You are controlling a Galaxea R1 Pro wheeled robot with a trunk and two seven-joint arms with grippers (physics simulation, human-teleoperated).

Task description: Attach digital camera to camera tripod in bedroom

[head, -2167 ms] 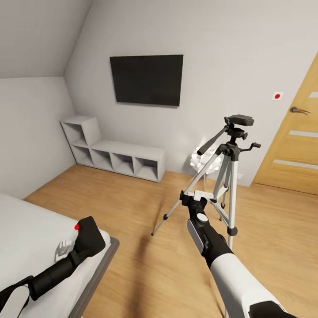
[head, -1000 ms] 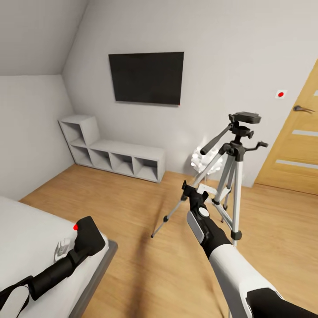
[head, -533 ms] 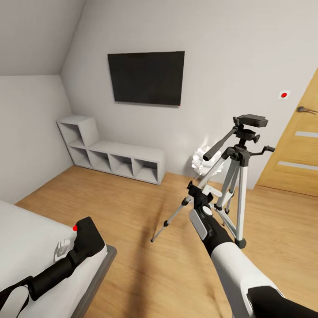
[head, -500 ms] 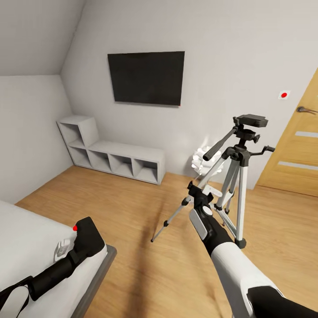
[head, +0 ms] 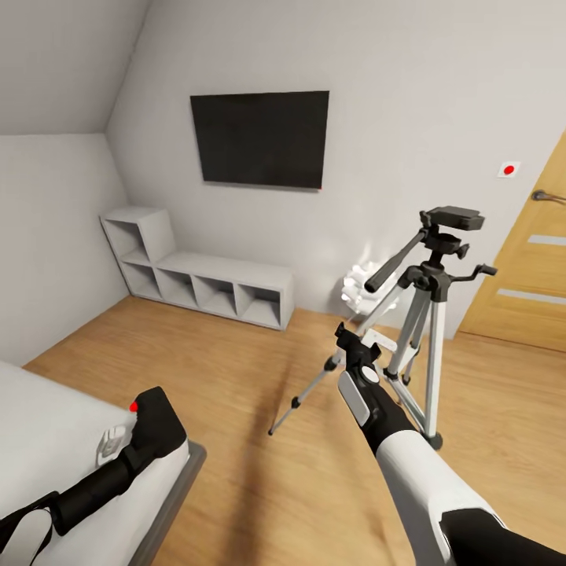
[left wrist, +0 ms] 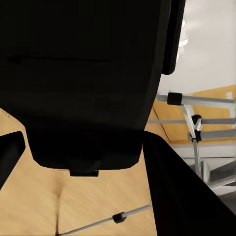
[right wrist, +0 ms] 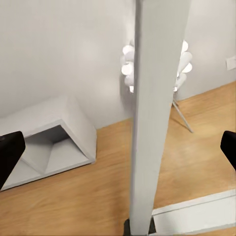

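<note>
Black digital camera in left pincer, low above bed.

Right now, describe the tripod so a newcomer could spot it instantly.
Find the wooden door at the right of the far wall. Just left of it, on the wood floor, stands the camera tripod. It alone has silver splayed legs under a black head with a long handle.

A dark TV hangs upper centre above a white cube shelf, with a white bulb lamp right of it, a wooden door at right, and a bed lower left.
</note>
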